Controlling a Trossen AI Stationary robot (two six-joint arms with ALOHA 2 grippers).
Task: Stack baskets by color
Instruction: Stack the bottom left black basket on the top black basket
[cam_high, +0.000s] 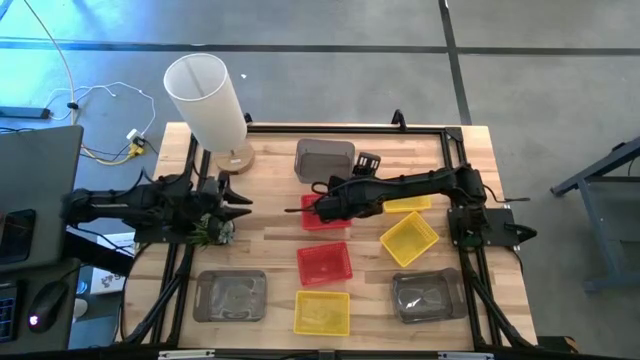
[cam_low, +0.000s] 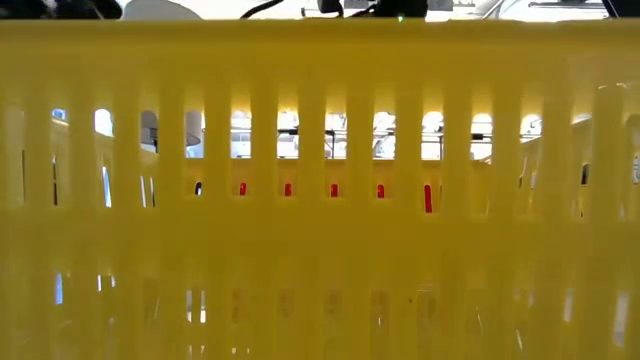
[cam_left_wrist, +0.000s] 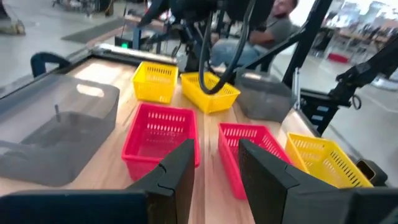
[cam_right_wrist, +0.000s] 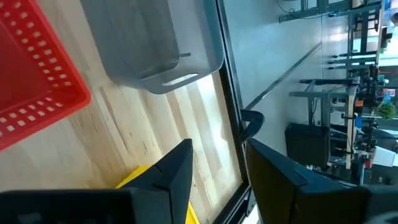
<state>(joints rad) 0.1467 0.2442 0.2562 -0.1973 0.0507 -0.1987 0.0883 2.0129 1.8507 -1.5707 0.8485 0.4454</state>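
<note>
We look straight down on a wooden table (cam_high: 270, 225) with baskets scattered across it, none stacked with its own colour yet as far as we can tell.

Taking the table's middle as the clock centre: a grey basket (cam_high: 324, 158) sits at twelve o'clock. A red basket (cam_high: 324, 262) lies just below centre, toward six, and a yellow basket (cam_high: 322, 312) sits beyond it at the near edge. A second grey basket (cam_high: 231, 296) is at seven o'clock and a third (cam_high: 427, 295) at five. A tilted yellow basket (cam_high: 409, 239) rests at four o'clock, and another yellow one (cam_high: 412, 203) peeks out at three, partly under the right arm. A tall white cylinder (cam_high: 207, 100) stands at eleven o'clock, outside the sorting.

The right gripper (cam_high: 322, 206) reaches to the centre, over another red basket (cam_high: 320, 220). Its wrist view shows both fingers apart with nothing between them, so we judge it is on its way to the grey basket at the far edge, not gripping it.

The left gripper (cam_high: 232, 208) waits at nine o'clock, its jaws apart and empty, pointed at the two red baskets.

The low view is filled by the slotted wall of the near-edge yellow basket, pressed close to that camera.

We judge the sorting has barely begun; pairing two of the grey baskets looks like the natural first stack.
</note>
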